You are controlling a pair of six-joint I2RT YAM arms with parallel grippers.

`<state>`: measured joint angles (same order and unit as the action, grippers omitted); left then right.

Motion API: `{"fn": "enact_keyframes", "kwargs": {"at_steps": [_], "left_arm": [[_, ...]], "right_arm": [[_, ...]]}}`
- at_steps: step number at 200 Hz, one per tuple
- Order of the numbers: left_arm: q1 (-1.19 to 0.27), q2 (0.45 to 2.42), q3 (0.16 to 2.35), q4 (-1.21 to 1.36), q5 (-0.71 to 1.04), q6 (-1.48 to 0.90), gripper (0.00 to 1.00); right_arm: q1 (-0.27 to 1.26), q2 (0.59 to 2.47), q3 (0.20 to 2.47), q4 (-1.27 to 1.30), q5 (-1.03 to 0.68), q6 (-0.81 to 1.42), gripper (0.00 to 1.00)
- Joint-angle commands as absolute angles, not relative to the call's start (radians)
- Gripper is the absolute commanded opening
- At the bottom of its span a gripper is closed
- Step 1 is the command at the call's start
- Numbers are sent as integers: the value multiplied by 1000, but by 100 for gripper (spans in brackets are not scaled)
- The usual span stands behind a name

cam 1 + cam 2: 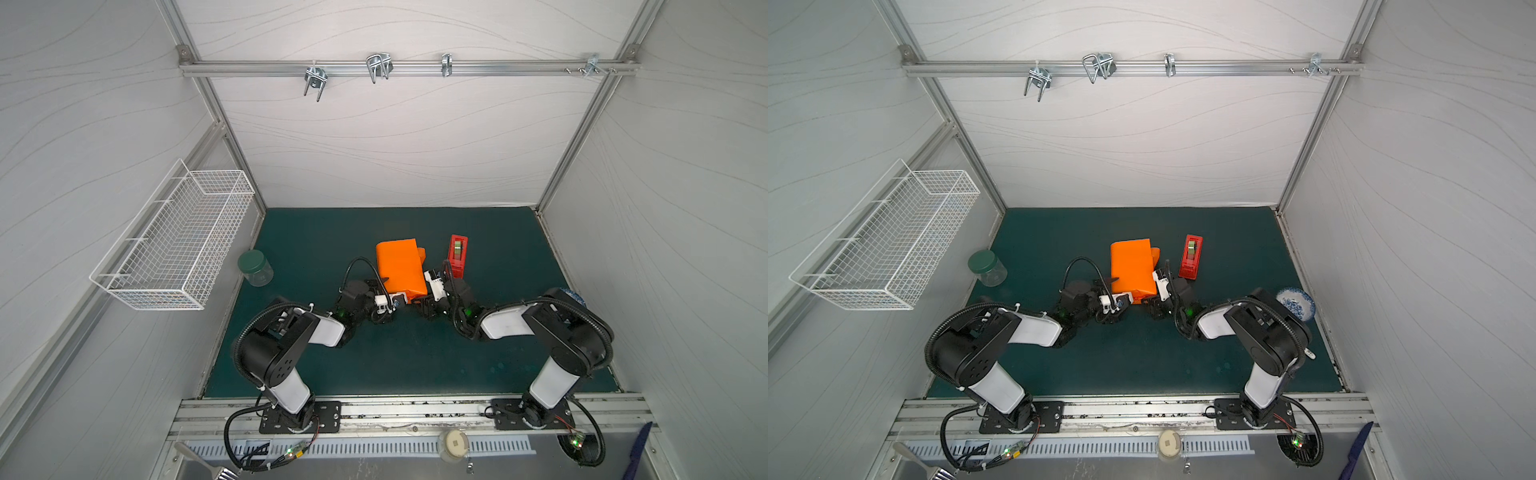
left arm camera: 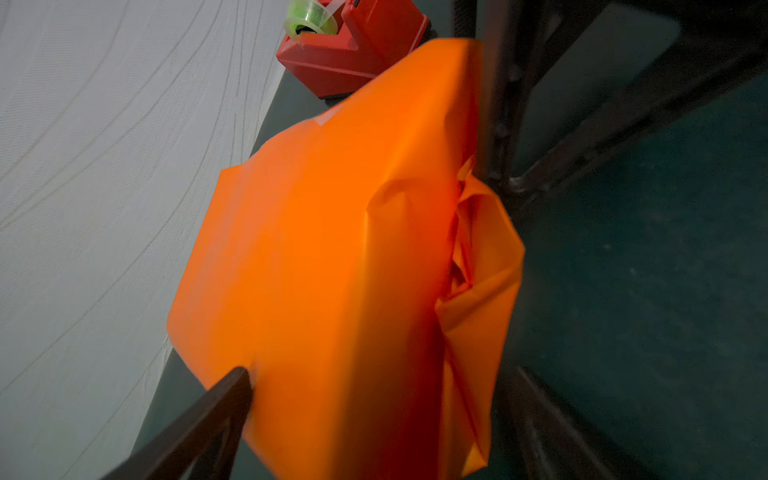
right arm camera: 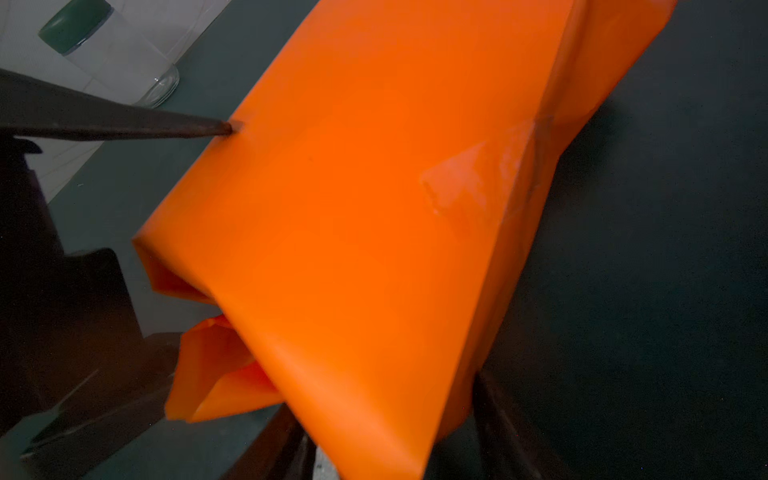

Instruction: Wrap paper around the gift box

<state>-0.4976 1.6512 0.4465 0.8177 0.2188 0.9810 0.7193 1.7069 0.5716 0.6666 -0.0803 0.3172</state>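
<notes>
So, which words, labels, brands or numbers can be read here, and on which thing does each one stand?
None can be read.
Red plastic tape dispenser: no label shows.
Bright orange paper sheet: plain, no print.
White block on the right arm: small dark marks, too small to read.
Round pale lid by the front rail: square patch, blurred.

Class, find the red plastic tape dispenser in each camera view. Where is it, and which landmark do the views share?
Both top views: red plastic tape dispenser just right of centre.
Left wrist: just beyond the bright orange paper, at.
Right wrist: not in it.
Shared landmark: that orange paper, in all four.
</notes>
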Motion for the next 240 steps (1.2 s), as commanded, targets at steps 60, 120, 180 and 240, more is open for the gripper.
{"fn": "enact_keyframes", "kwargs": {"at_steps": [60,120,180,240], "left_arm": [[-477,1734,464,908,233,1011,86],[-459,1772,463,939,247,984,72],[-457,1801,472,932,236,983,69],[-457,1799,471,931,229,977,69]], "right_arm": [[712,1724,597,689,-94,318,57],[703,1719,588,699,-103,329,58],[673,1660,527,710,-117,367,65],[675,1672,536,677,-127,373,77]]}}
